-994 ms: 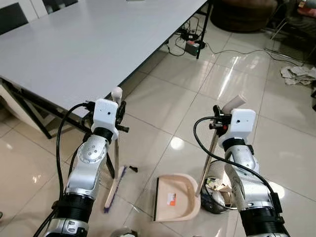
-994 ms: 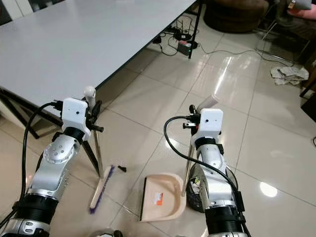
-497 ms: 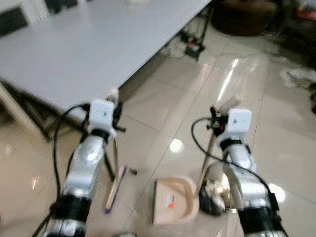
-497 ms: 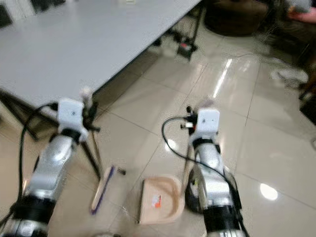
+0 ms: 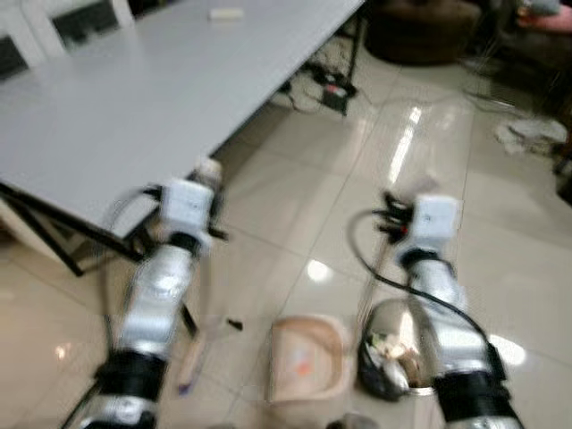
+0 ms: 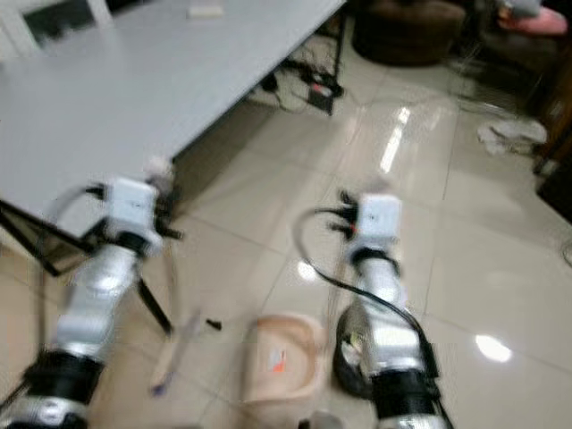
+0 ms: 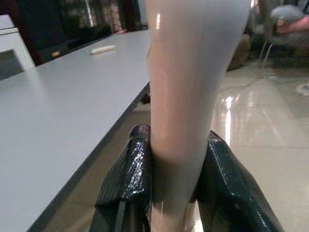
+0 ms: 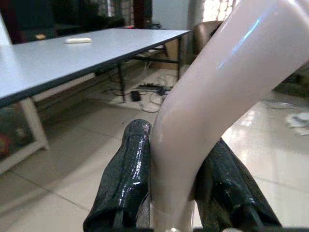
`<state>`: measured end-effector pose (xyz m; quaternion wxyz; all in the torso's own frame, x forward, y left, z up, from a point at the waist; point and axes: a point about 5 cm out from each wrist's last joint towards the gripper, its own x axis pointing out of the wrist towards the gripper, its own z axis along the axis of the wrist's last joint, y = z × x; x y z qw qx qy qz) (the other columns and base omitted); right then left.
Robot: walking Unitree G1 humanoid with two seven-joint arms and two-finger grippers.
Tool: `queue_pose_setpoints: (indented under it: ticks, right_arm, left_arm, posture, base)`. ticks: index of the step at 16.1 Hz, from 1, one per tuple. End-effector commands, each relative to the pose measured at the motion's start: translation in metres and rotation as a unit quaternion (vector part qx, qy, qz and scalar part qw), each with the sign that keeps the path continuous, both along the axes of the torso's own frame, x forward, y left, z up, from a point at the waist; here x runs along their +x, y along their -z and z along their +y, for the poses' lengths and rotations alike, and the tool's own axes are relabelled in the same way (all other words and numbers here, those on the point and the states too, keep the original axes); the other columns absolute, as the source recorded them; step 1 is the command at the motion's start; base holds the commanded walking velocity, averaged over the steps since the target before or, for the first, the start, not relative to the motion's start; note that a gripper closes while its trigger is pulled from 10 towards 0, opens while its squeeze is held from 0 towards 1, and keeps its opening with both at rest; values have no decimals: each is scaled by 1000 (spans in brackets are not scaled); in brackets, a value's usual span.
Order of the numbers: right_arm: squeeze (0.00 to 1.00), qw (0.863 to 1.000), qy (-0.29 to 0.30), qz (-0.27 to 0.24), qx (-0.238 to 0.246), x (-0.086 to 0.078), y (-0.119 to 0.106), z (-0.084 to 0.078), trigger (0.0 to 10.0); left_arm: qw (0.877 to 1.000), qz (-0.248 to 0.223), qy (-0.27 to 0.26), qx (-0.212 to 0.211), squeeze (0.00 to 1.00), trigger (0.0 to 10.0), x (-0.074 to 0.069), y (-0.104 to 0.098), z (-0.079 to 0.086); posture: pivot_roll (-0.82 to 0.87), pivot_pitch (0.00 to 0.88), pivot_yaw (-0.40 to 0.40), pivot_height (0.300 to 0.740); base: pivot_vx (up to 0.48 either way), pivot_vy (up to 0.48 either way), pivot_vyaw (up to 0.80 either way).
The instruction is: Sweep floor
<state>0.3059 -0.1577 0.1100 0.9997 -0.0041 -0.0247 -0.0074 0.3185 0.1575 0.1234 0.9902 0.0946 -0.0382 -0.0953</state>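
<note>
My left gripper is shut on the upright pale handle of the broom, near the table's edge. The broom's head rests on the tiled floor below. My right gripper is shut on the curved beige handle of the dustpan, which lies on the floor between my arms. Black fingers clamp the broom handle from both sides, and the right wrist view shows fingers clamping the dustpan handle likewise. A small dark scrap lies on the tiles between broom head and dustpan. The eye views are blurred.
A large grey table with dark legs stands at my left, a small white object on its far end. A dark round bin holding rubbish sits by the dustpan. Cables and a power strip lie beyond the table. Crumpled paper lies far right.
The whole view has shifted and blurred, so the camera moved. Both grippers keep their hold on the handles; broom and dustpan stay in about the same place between my arms.
</note>
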Motion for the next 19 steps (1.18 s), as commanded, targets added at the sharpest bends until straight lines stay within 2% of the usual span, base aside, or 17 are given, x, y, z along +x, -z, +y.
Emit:
queue_pose_setpoints:
  ticks: [1,17,19]
  right_arm:
    - [0,1000,-8,-29,0,3,-12,5,10000]
    - [0,999,-10,-30,-5,2,-10,7,10000]
    - [0,999,-9,-26,-17,1,-7,8,10000]
  left_arm:
    - [1000,-27,-5,1,0,10000,3,-14,6]
    - [1000,-23,-3,5,0,10000,4,-12,7]
    - [999,-24,-6,31,0,10000,4,-8,10]
  posture:
    - [46,57,5,740]
    - [44,69,24,740]
    - [42,66,28,740]
  base:
    - [364,0,0]
    - [359,0,0]
    - [0,0,0]
